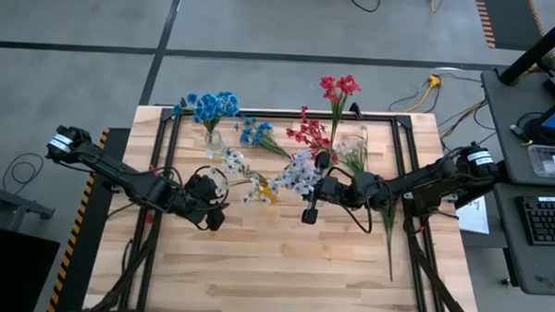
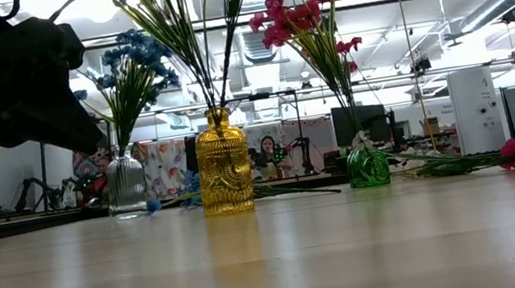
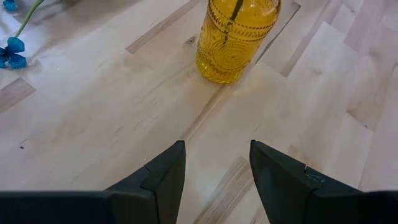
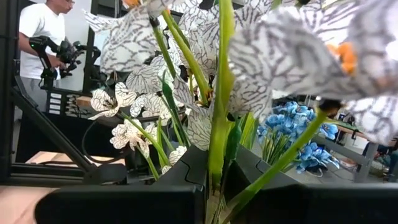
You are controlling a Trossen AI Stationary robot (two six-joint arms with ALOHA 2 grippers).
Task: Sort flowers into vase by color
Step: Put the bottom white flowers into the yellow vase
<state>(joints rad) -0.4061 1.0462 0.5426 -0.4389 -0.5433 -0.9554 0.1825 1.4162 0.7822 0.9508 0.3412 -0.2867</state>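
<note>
While a white flower stem is clamped in the right tool above the yellow vase for insertion, the left tool is parked released nearby.

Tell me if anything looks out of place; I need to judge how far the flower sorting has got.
Some flowers are not in vases: a blue sprig and red ones lie flat on the table. The right gripper is shut on a white flower stem; the left gripper hangs open near the yellow vase.
</note>
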